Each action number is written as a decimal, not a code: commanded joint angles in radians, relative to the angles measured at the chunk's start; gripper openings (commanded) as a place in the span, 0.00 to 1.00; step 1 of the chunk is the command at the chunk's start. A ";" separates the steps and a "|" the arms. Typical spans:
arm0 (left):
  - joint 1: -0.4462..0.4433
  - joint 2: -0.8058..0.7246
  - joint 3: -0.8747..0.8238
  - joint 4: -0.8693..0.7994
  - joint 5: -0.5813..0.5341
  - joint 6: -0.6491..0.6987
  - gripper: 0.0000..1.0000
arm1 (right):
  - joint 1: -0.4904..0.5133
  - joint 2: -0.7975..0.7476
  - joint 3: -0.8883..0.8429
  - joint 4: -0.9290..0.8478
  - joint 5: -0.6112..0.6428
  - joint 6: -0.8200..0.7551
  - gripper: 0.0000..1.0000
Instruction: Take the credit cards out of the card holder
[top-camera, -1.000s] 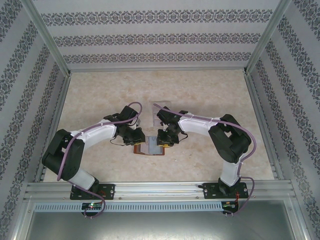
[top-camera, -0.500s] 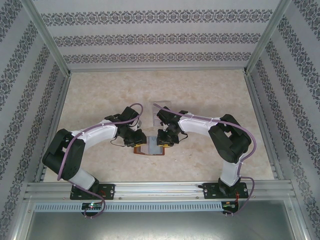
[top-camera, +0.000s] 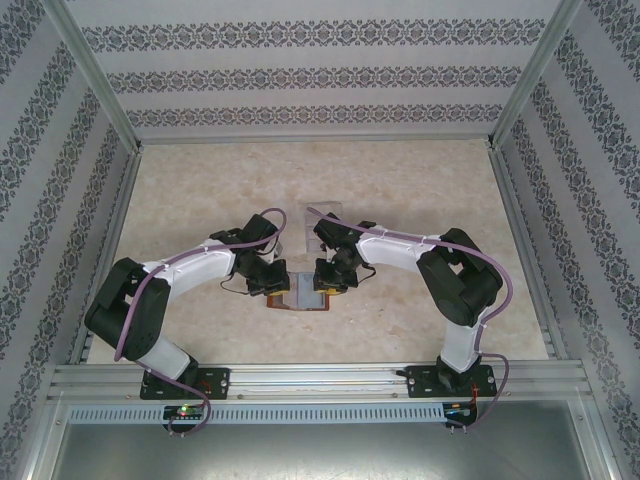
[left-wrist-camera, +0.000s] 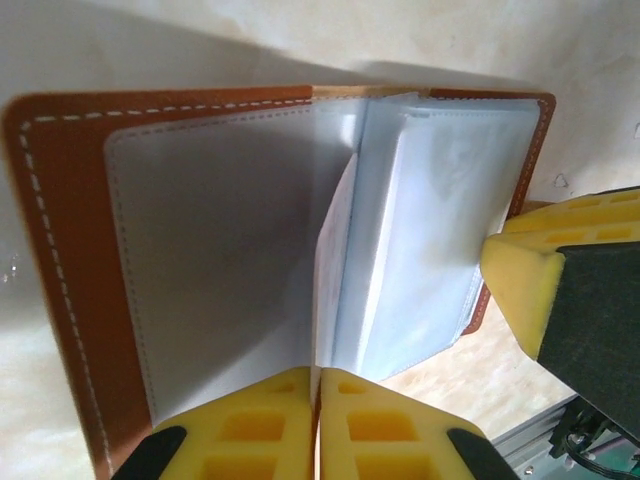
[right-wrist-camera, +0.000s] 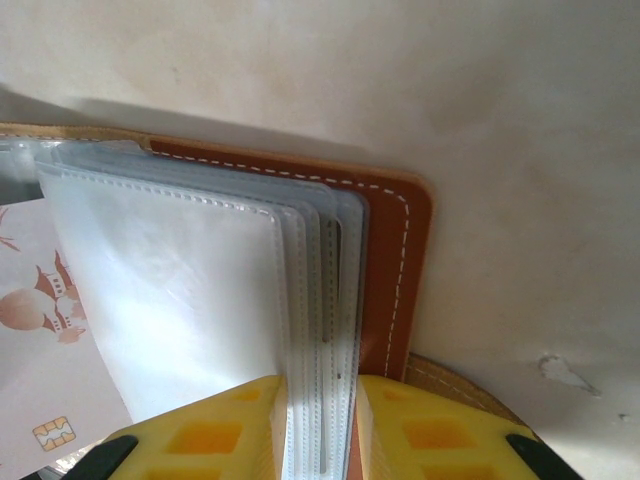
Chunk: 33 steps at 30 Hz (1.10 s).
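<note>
No shift since before: card holder (top-camera: 300, 298) open, long axis left-right, right jaw pinching its sleeves (left-wrist-camera: 420, 240), left jaw closing on the pale card.

Bright diffuse light, soft shadows; wrist cams blurry close-up.

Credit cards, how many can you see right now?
1. A pale card with a gold chip and reddish print shows at the lower left of the right wrist view, beside the clear sleeves of the card holder. More may be hidden inside those sleeves.

Brown card holder (left-wrist-camera: 60, 250) lies open, pale credit card (right-wrist-camera: 40, 340) showing.
</note>
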 joint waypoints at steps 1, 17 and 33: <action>-0.012 -0.037 0.036 -0.072 -0.052 0.013 0.07 | -0.005 -0.033 0.006 -0.035 0.023 -0.008 0.27; -0.010 -0.060 0.125 -0.067 -0.047 0.228 0.00 | -0.152 -0.215 -0.058 -0.089 0.071 -0.058 0.27; -0.009 0.082 0.343 -0.148 -0.104 0.629 0.00 | -0.231 -0.300 -0.106 -0.117 0.081 -0.100 0.27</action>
